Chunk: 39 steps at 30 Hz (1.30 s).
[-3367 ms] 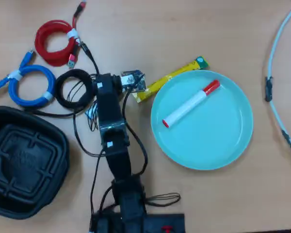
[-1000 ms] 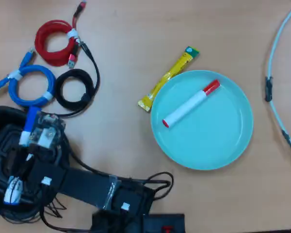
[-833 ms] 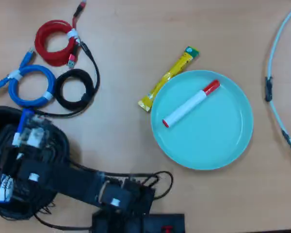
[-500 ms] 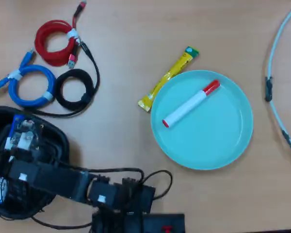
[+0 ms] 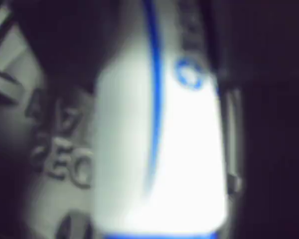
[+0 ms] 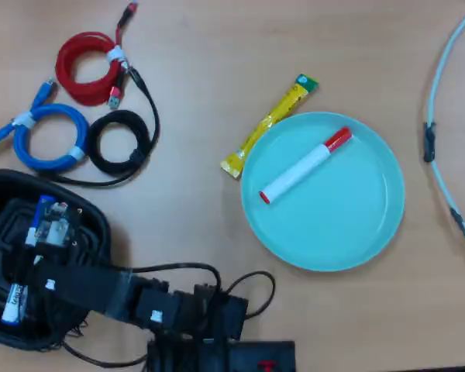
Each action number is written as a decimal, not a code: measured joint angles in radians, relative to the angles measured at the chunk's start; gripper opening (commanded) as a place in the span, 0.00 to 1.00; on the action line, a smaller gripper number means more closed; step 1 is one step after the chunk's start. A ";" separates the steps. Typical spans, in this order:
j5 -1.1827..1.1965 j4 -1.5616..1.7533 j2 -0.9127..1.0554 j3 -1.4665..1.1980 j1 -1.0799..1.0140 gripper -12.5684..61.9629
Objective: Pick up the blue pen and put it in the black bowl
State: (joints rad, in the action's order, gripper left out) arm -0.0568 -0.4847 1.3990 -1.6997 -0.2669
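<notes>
Your pincer (image 6: 40, 232) pinches the pen (image 6: 42, 211) at lower left of the overhead view, directly over the bowl (image 6: 93, 225). The pen's long axis runs roughly up-down in frame, blue cap uppermost.

Your overhead view: black bowl (image 6: 93, 225) bottom-left on the counter (image 6: 217, 46) | pen (image 6: 27, 256) over the bowl, under the arm (image 6: 85, 287) | three coiled cables (image 6: 85, 70) behind it | plate (image 6: 356, 225) right, marker (image 6: 306, 165) on it | sachet (image 6: 267, 124) touching plate's left rim
</notes>
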 measured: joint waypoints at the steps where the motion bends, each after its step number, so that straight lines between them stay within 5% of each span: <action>1: 0.000 0.023 0.000 -0.015 0.003 0.06; 12: 0.000 0.074 0.000 -0.086 0.014 0.08; 20: 0.000 0.025 0.000 -0.086 0.017 0.50; 28: 0.000 -0.127 0.000 -0.086 0.018 0.57; 34: 0.000 -0.204 0.025 -0.086 0.006 0.48; 36: 0.000 -0.239 0.069 -0.084 -0.014 0.35; 39: 0.000 -0.311 0.164 -0.052 -0.038 0.02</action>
State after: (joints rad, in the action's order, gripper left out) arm -0.0568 -0.7961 1.5631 -1.7518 -0.3053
